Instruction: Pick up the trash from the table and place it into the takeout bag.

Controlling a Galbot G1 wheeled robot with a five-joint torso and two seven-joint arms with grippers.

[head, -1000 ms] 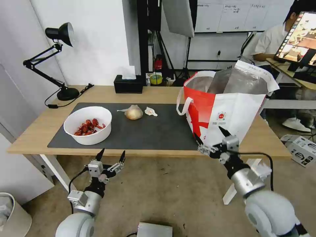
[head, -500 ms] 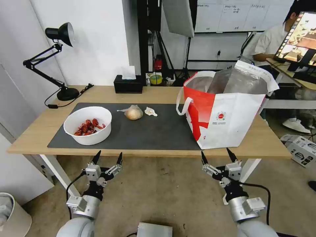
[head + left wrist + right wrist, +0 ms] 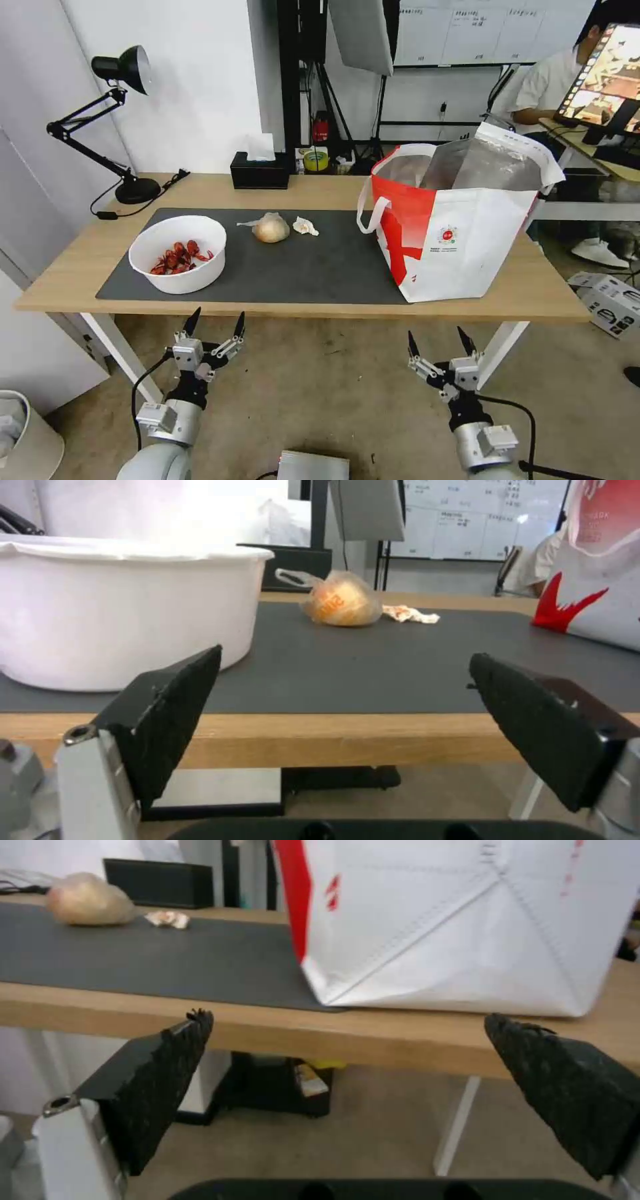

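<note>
head view, left tool (image 3: 215,324): below the counter's near edge, in front of the bowl, fingers spread wide, holding nothing.
head view, right tool (image 3: 437,342): below the counter's near edge, in front of the bag, fingers spread wide, empty.
head view, counter (image 3: 320,190): light wood top, dark grey mat (image 3: 313,263) across the middle.
head view, bowl (image 3: 178,254): white, on the mat's left end, red shells inside.
head view, knotted bag (image 3: 269,227): on the mat at its far edge, right of the bowl.
head view, tissue (image 3: 305,226): crumpled, just beside the knotted bag on its right.
head view, takeout bag (image 3: 460,223): upright on the counter's right end, mouth open, foil lining visible, left corner on the mat.
head view, tissue box (image 3: 261,171): black, at the counter's far edge behind the mat.
left wrist view, left tool (image 3: 343,692): both pads wide apart, level with the counter edge; bowl (image 3: 127,612) close, knotted bag (image 3: 339,600) and tissue (image 3: 410,614) farther back on the mat.
right wrist view, right tool (image 3: 347,1060): pads wide apart, just under the counter edge; takeout bag (image 3: 467,920) stands right above, knotted bag (image 3: 90,900) and tissue (image 3: 168,918) well off along the mat.
</note>
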